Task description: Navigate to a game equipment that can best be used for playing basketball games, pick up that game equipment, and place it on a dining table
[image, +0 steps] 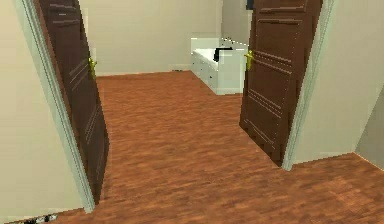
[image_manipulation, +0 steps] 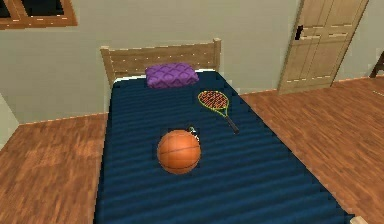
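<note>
On the blue bed [image_manipulation: 270, 180], the basketball [image_manipulation: 179, 151] lies lower centre of the arm side view, likely just left of my arm's line. I cannot tell my gripper's state.

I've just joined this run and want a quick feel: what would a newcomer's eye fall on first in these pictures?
The round orange basketball lies midway down the dark blue bed in the arm side view, with a red-stringed racket beyond it and a purple pillow at the wooden headboard. In the forward view, a dark brown panelled door stands at each side of a reddish wood floor leading to a white object.
</note>
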### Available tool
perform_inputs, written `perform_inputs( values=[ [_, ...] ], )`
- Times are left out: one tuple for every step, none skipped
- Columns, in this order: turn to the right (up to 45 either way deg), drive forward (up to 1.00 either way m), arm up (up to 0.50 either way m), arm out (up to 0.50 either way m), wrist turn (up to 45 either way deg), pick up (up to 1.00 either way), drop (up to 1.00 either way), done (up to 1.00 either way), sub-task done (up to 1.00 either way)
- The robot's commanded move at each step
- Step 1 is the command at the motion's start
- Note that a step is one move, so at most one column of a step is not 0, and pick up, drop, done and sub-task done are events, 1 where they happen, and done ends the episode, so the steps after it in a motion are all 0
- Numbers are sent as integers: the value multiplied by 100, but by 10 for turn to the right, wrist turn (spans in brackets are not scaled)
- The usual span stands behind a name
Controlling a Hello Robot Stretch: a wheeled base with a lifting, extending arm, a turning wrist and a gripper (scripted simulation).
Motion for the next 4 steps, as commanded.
perform_inputs(
  values=[
    [0, 0, 22, 0, 0, 0, 0, 0, 0],
    [0, 0, 0, 38, 0, 0, 0, 0, 0],
    [0, 0, 0, 0, 450, 0, 0, 0, 0],
    [0, 0, 0, 0, 450, 0, 0, 0, 0]
  ],
)
